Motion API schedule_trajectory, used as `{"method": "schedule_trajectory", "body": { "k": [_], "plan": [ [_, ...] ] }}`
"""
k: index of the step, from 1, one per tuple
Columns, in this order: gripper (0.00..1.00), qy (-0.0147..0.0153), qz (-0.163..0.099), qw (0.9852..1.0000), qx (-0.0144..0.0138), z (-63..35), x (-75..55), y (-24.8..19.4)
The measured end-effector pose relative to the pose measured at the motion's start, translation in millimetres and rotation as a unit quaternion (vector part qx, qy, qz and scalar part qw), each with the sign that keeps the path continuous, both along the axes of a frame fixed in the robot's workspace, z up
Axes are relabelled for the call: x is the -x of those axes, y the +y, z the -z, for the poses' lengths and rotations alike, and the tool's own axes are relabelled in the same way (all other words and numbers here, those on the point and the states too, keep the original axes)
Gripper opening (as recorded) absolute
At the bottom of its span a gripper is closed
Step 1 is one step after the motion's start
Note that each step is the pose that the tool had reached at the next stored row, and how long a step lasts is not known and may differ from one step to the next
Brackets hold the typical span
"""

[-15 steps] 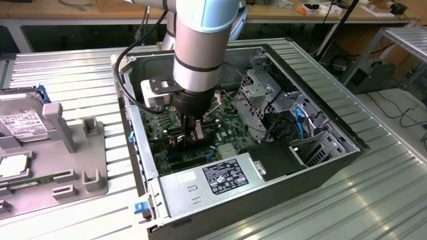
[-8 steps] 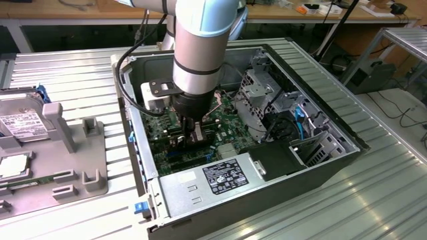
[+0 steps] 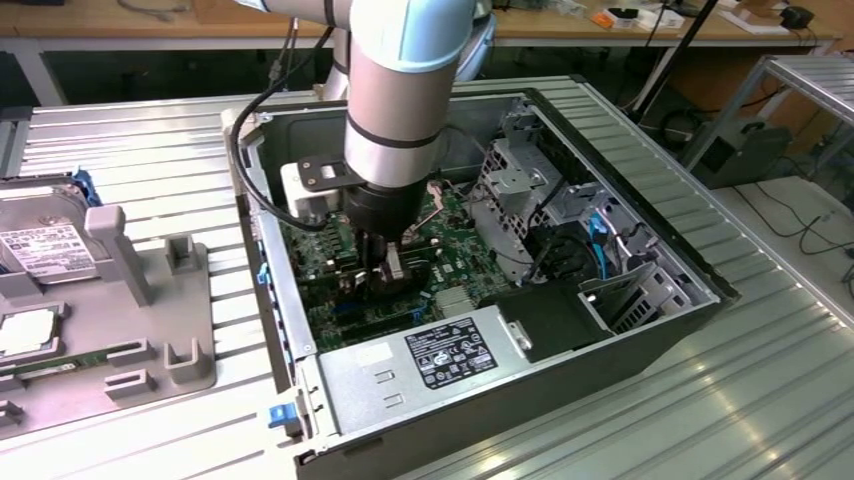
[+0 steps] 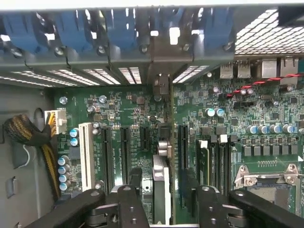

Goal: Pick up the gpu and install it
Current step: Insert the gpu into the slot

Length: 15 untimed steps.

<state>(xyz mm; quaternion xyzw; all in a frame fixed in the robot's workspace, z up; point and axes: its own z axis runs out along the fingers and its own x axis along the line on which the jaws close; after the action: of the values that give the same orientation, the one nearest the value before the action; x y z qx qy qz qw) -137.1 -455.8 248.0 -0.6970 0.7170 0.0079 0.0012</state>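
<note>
Gpu (image 4: 160,190) stands on edge in a motherboard (image 4: 266,118) slot, between my gripper (image 4: 164,199) fingers, which look spread just clear of it, I think. Pressing evenly along its top edge seats it squarely, bracket lined with the rear opening

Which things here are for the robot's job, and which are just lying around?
For the job:
gpu
gripper
motherboard
computer case

Just lying about:
hard drive
memory stick
grey tray
</note>
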Motion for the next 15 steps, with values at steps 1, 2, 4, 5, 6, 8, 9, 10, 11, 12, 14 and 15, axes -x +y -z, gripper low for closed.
{"method": "schedule_trajectory", "body": {
  "k": [1, 2, 4, 5, 6, 8, 9, 10, 11, 12, 14, 15],
  "plan": [
    [0.45, 0.0006, 0.0, 1.0, 0.0, -2.4, 0.0, 4.4],
    [0.45, 0.0009, 0.0, 1.0, 0.0002, -4.5, 0.0, 5.9],
    [0.33, 0.0011, 0.0, 1.0, -0.0006, -9.2, 0.0, 7.2],
    [0.31, 0.0011, 0.0, 1.0, -0.0015, -9.8, 0.0, 7.2],
    [0.31, 0.0011, 0.0, 1.0, -0.0031, -9.9, 0.0, 7.2],
    [0.31, 0.0011, 0.0, 1.0, -0.0033, -9.9, 0.0, 7.2],
    [0.31, 0.0011, 0.0, 1.0, -0.0033, -9.8, 0.0, 7.1],
    [0.31, 0.0011, 0.0, 1.0, -0.0033, -9.8, 0.0, 7.0],
    [0.31, 0.0011, 0.0, 1.0, -0.0033, -9.8, 0.0, 6.9],
    [0.31, 0.001, 0.0, 1.0, -0.0034, -9.8, 0.0, 6.6],
    [0.31, 0.001, 0.0, 1.0, -0.0034, -9.7, 0.0, 5.8],
    [0.31, 0.001, 0.0, 1.0, -0.0034, -9.7, 0.0, 5.5]
  ]
}}
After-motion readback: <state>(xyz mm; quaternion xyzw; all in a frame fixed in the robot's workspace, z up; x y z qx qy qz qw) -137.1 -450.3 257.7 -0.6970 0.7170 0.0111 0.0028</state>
